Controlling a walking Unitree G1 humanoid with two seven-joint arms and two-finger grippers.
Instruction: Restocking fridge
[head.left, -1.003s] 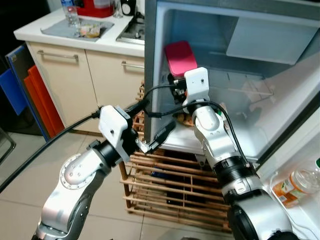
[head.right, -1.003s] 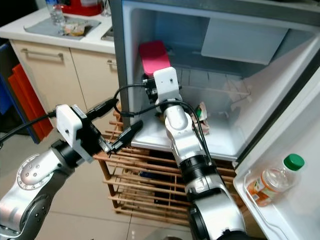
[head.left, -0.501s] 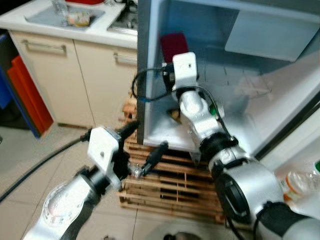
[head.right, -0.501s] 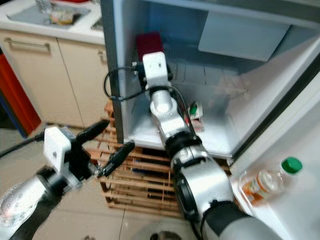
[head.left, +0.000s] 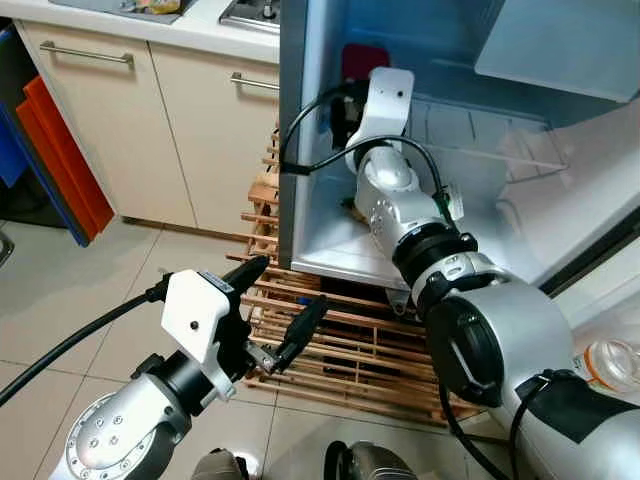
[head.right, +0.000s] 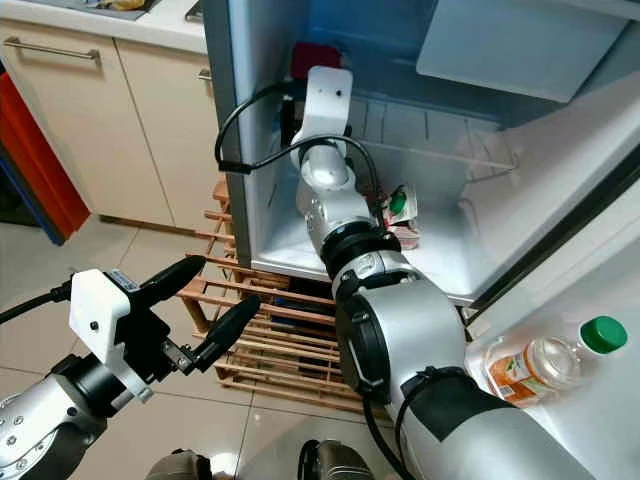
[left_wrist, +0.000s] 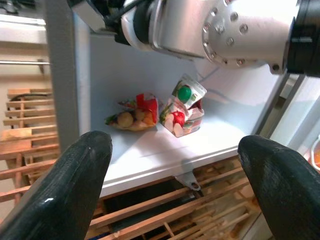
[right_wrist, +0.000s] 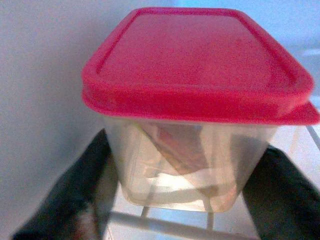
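A clear plastic tub with a red lid (right_wrist: 200, 100) is held between the two black fingers (right_wrist: 280, 200) of the right tool (right_wrist: 185, 200), one finger pressed to each side wall, and it is carried inside the open white fridge (head.left: 520, 170), at the left wall and just over the wire shelf (head.right: 440, 140) near that shelf's left end. The step in hand is judged to be the setting down of the tub on that shelf. It is best done by the tub being kept level, lowered until its base is borne fully by the wires rather than hung over the front edge, and only then let go; the fingers should be parted sideways without the walls being dragged. On the fridge floor below, a small carton with a green cap (left_wrist: 184, 106) and a flat printed pouch (left_wrist: 134, 115) lie just beside each other, well clear of the tub. The left tool (head.left: 283, 330) is held outside the fridge, over the slatted wooden rack (head.left: 340, 345), with its fingers spread and nothing between them. An orange-labelled bottle with a green cap (head.right: 550, 365) is seen in the door tray.
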